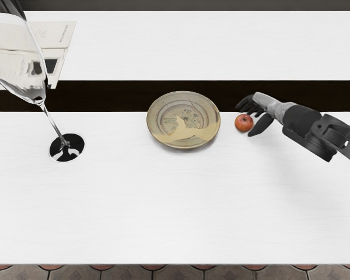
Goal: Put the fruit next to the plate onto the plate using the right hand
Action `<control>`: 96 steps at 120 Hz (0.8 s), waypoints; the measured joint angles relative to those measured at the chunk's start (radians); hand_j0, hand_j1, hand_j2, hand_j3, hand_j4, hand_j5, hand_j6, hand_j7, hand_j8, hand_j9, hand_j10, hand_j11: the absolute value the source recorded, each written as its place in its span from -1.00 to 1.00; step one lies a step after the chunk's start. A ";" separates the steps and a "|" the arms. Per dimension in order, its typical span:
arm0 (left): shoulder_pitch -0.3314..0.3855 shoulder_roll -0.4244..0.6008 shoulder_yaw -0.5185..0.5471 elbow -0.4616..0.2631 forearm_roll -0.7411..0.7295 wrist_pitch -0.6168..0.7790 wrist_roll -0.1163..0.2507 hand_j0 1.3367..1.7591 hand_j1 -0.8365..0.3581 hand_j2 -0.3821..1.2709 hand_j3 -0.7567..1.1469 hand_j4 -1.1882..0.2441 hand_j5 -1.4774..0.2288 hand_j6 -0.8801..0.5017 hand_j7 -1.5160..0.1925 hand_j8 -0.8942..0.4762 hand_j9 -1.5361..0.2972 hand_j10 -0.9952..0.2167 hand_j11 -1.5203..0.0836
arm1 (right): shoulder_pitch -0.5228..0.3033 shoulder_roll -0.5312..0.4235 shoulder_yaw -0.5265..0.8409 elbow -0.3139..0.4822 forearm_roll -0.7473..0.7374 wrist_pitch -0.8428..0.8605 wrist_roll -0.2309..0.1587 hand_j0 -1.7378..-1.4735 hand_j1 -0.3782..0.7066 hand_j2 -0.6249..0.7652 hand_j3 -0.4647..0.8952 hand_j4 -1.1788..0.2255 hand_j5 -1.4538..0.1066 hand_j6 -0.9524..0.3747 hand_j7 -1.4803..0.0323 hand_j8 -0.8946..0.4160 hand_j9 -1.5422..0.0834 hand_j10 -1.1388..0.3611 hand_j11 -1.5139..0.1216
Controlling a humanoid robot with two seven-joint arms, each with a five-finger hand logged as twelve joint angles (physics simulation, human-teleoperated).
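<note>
A: Where is the apple (pixel 243 122)?

B: On the white bench (pixel 175 198), just to the right of the plate (pixel 184 119) and a little apart from its rim. It is not on the plate.

A: And the right robot hand (pixel 261 112)?

B: Its arm comes in from the right edge. The hand sits right beside the apple on the far side from the plate, fingers (pixel 248 105) spread above and behind the fruit, thumb hanging at its right. It is unclenched and grasps nothing.

A: Anything to read?

B: The plate is gold-rimmed with a grey painted pattern, but no lettering. A pale booklet (pixel 57 36) at the far left carries a short line of print, too small to make out.

A: What else?

B: A tall wine glass (pixel 20 61) at the left, its foot on the bench, well apart from the plate.
</note>
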 joint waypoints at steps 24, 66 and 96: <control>-0.001 0.000 0.000 0.000 0.000 0.000 0.000 0.52 0.49 -0.48 -0.21 0.32 0.36 -0.08 0.40 -0.05 0.33 0.24 0.50 | -0.004 0.006 0.000 -0.013 0.000 0.000 -0.001 -0.40 0.00 -0.22 -0.32 0.06 0.16 -0.21 0.22 -0.30 0.22 0.05 0.04; -0.001 0.000 0.000 0.000 0.000 0.000 0.000 0.52 0.49 -0.48 -0.21 0.32 0.36 -0.08 0.40 -0.05 0.33 0.24 0.50 | -0.005 0.023 -0.001 -0.022 -0.002 -0.001 -0.005 -0.39 0.15 -0.20 -0.32 -0.07 0.07 -0.30 0.10 -0.12 -0.02 0.34 -0.45; -0.001 0.000 0.000 0.000 0.000 0.000 0.000 0.52 0.49 -0.48 -0.21 0.32 0.36 -0.08 0.40 -0.05 0.33 0.24 0.50 | -0.003 0.027 -0.016 -0.022 -0.010 -0.004 -0.002 -0.32 0.29 -0.01 -0.32 -0.17 -0.05 -0.19 -0.08 0.10 -0.29 0.47 -0.64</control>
